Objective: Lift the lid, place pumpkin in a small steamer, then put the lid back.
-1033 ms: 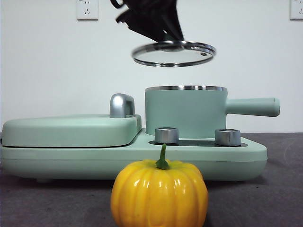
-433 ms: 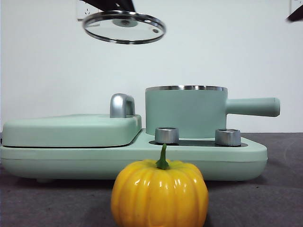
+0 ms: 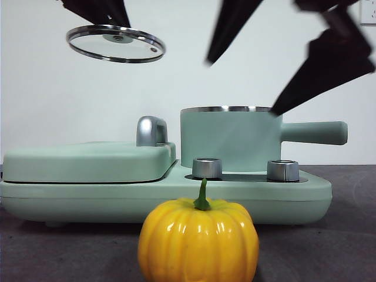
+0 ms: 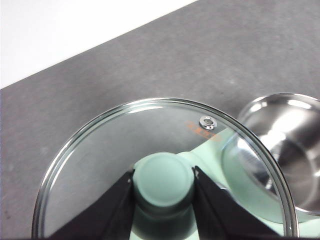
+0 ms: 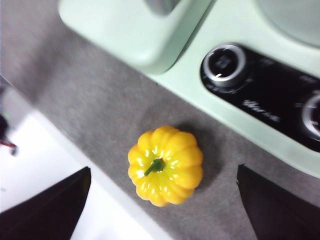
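Observation:
My left gripper (image 3: 111, 26) is shut on the mint-green knob (image 4: 163, 181) of the glass lid (image 3: 115, 43) and holds it high at the upper left, well clear of the small steamer (image 3: 230, 138). The steamer stands open on the base, its steel inside showing in the left wrist view (image 4: 287, 145). The pumpkin (image 3: 198, 239) sits on the grey table in front of the base. My right gripper (image 3: 242, 88) is open and hangs in front of the steamer; in its wrist view the pumpkin (image 5: 165, 165) lies between its spread jaws, below.
The wide mint-green base (image 3: 294, 191) carries two silver knobs (image 3: 207, 168) and a flat cover (image 3: 88, 160) with a chrome handle (image 3: 150, 131) on its left half. The steamer's long handle (image 3: 314, 133) points right. A white wall stands behind.
The left gripper has carried the lid from above the steamer up and to the left. The right gripper has come into the front view from the upper right.

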`<state>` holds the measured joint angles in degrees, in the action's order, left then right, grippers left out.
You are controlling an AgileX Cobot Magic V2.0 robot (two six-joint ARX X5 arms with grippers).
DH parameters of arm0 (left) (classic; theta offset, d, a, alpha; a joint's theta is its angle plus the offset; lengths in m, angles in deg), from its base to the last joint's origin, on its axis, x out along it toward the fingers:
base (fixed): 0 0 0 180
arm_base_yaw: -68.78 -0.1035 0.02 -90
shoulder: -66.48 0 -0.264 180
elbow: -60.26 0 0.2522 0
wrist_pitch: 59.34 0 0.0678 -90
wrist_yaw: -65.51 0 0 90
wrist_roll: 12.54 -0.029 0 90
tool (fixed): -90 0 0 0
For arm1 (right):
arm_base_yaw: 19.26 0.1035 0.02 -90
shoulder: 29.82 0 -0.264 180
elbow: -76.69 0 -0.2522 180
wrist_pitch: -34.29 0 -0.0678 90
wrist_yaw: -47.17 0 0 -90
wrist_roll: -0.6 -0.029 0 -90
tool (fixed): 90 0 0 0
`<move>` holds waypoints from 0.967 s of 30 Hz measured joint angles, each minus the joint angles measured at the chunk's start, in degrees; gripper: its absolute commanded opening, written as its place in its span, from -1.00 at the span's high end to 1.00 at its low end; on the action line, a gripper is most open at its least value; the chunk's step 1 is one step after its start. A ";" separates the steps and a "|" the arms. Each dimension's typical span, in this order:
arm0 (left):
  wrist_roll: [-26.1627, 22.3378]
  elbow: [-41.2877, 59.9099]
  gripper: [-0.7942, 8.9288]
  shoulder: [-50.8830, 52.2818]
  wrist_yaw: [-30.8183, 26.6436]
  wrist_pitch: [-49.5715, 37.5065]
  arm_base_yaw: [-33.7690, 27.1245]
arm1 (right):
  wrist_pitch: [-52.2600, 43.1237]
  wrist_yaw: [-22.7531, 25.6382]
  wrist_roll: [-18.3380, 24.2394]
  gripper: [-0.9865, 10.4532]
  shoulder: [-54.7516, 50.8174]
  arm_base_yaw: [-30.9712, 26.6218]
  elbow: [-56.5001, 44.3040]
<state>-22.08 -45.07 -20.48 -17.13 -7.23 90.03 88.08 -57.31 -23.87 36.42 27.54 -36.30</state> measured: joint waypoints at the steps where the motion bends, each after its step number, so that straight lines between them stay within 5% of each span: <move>1: 0.15 0.00 0.67 0.00 0.00 0.00 -0.59 | 0.15 1.42 -0.04 0.01 1.90 1.49 0.87; 10: 1.44 0.00 0.67 0.00 0.02 0.00 -4.20 | 6.01 8.24 -0.02 -0.04 16.72 9.20 9.55; 29: 2.27 0.00 0.67 0.00 0.02 0.02 -5.01 | 6.21 8.50 0.00 -0.04 28.17 12.57 10.12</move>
<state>-19.81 -45.07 -20.48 -17.11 -7.21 85.03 94.29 -48.81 -23.87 64.60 40.11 -26.18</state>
